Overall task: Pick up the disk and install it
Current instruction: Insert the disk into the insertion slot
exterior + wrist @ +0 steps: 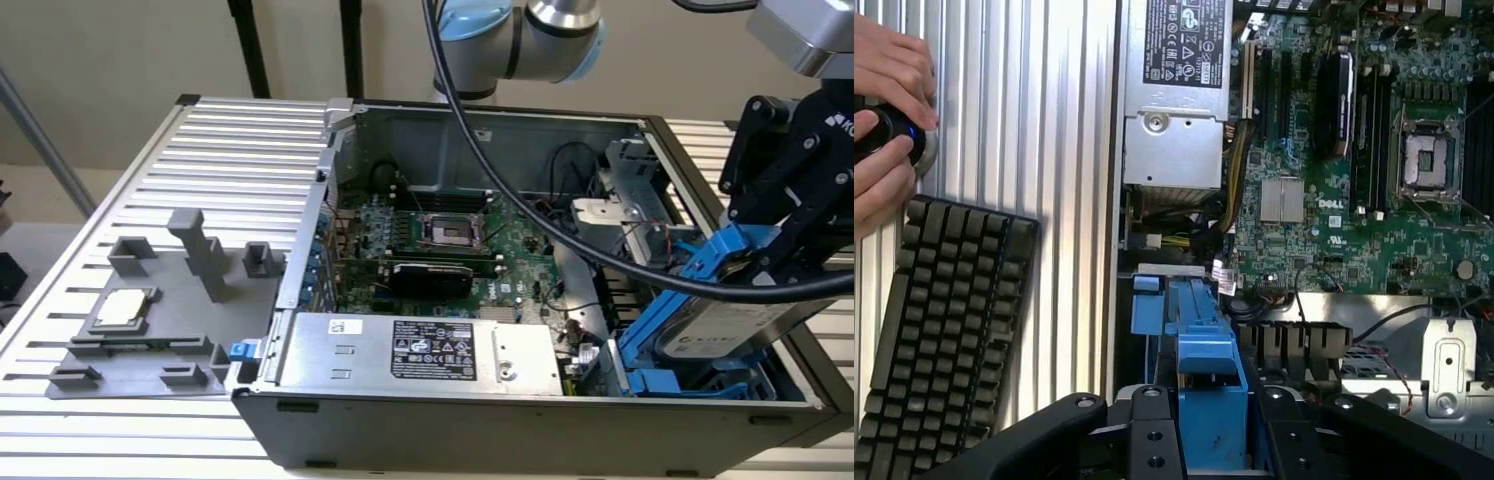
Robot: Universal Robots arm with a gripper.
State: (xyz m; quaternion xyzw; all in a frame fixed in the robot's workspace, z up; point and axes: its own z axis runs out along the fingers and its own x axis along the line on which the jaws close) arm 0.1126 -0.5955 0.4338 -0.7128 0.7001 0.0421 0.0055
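The disk (721, 330), a silver-grey drive with a white label in a bright blue carrier, hangs tilted over the blue drive bay (667, 382) at the exterior view's right end of the open computer case (534, 425). My gripper (781, 265) is shut on the disk's upper end. Its lower end sits just above or at the bay; I cannot tell whether they touch. In the wrist view the disk's blue carrier (1209, 385) runs out from between the black fingers (1154, 435) of the gripper (1209, 445) toward the bay.
Inside the case lie the motherboard (427, 240) and a silver power supply (427, 355) with a black label. A thick black cable (561, 220) arcs across to the gripper. A grey fixture (134, 345) holding a processor chip (120, 308) lies left. A keyboard (944, 320) and a person's hands (884, 120) are beside the case.
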